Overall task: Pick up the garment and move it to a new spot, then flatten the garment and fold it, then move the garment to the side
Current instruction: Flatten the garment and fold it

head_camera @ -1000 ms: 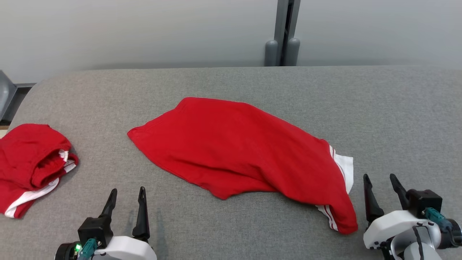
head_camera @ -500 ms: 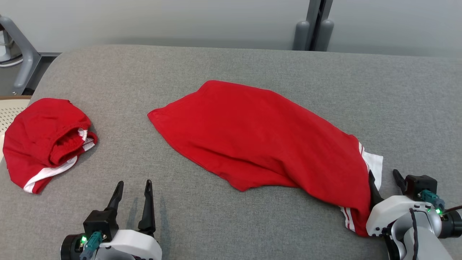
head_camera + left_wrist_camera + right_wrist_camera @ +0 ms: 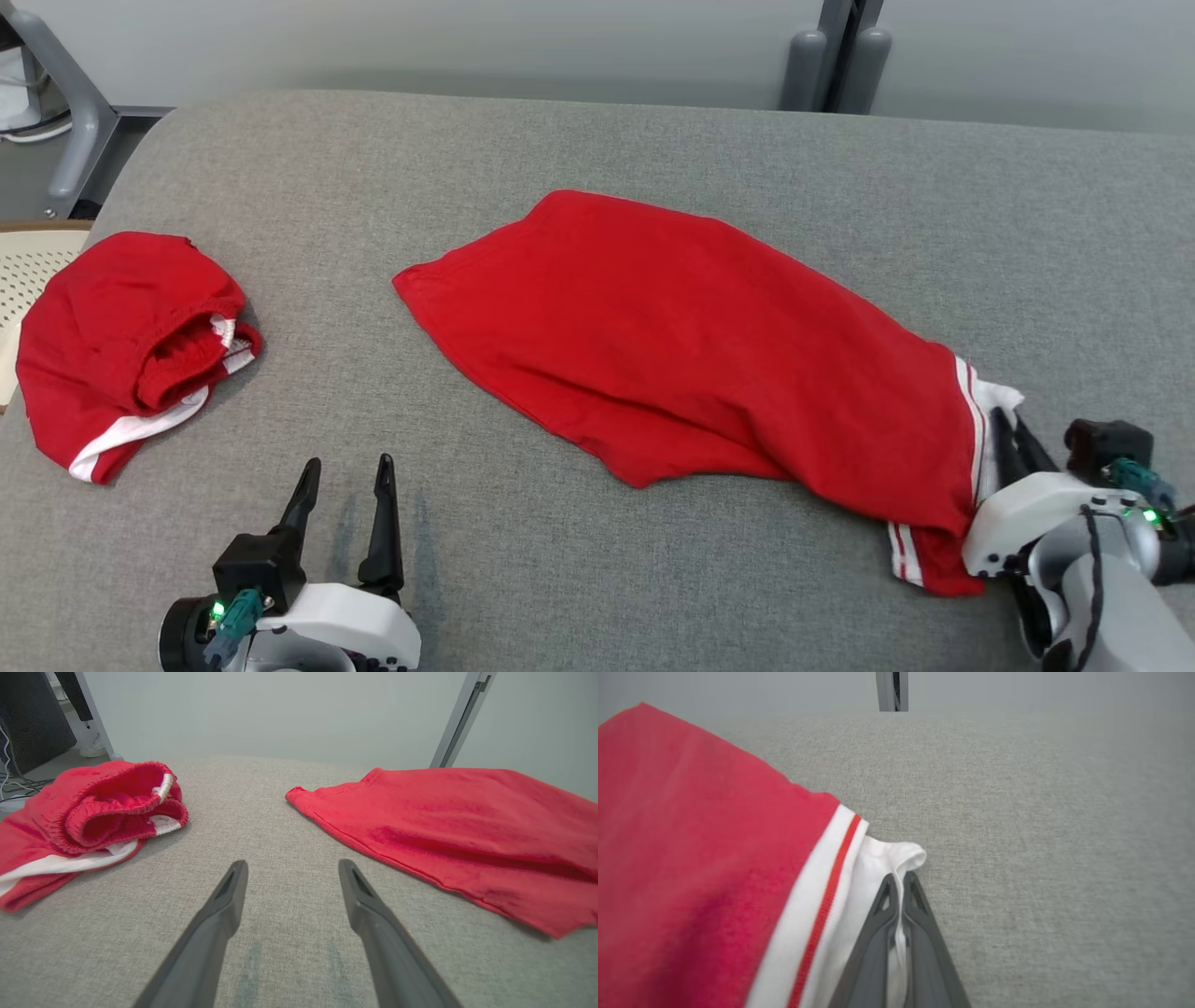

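Head view: red garment (image 3: 691, 355) lies spread mid-table (image 3: 560, 131), white-trimmed hem to the R. R gripper (image 3: 1010, 429) is pinched on that hem. L gripper (image 3: 345, 464) has fingers apart, clear of cloth. 2nd garment (image 3: 112, 345) is bunched at far L.
L wrist view: fingers apart over bare table.
R wrist view: fingers together, white hem cloth clamped between.

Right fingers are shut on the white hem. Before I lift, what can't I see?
- Right wrist view: how many cloth layers the fingers pinch; the red garment is cut off at the left edge.
- Head view: hem below the grip, behind the right gripper's housing.
- Left wrist view: its striped end, cut off at the right edge.
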Controlling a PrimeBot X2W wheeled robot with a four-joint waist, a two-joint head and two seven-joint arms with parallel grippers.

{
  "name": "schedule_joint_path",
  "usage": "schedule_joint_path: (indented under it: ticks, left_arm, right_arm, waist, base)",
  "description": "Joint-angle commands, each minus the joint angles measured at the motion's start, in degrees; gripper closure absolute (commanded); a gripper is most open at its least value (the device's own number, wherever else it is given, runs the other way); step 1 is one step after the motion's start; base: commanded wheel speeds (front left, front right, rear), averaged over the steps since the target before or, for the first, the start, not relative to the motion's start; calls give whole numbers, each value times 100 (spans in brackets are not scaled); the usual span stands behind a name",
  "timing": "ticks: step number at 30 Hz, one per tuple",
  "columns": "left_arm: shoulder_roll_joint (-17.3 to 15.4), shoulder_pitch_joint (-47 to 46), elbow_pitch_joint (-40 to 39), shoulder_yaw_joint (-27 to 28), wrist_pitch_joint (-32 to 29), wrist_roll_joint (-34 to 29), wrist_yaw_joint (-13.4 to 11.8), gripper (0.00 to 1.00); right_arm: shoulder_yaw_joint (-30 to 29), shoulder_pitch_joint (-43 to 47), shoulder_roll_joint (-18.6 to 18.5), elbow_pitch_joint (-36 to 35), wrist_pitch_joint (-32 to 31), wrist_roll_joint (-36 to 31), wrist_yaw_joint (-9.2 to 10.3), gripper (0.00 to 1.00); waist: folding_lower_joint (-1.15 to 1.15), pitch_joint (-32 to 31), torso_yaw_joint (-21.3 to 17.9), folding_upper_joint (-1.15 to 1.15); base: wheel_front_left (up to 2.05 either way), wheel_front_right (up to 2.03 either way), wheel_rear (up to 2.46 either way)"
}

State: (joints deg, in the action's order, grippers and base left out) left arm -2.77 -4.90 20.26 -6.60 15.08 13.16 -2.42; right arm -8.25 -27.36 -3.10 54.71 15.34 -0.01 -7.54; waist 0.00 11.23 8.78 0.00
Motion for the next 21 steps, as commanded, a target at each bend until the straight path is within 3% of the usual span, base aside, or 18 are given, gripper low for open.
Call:
schedule_joint_path:
  ticks: [1,9,13,21]
  left_arm:
    - [-22,-69,15,17,13,48,-21,0]
    - [-21,-107,43,-50,14,180,-6,0]
    - [-24,-62,71,-96,14,255,-24,0]
    - [-21,-3,129,-262,14,427,-29,0]
  right_arm:
    - [-135,125,-171,-222,-20,16,9,100]
    - [-577,-85,-576,-1334,-19,32,6,100]
    - [-560,-519,-978,-1934,-18,91,6,100]
    - [213,-1533,-1546,-2698,-19,199,6,100]
  waist:
    - [0,-10,-12,0]
    - [0,-95,-50,0]
    - [0,-172,-80,0]
    - [0,-307,-26,0]
  base:
    - [0,0,0]
    - [0,0,0]
    - [0,0,0]
    - [0,0,0]
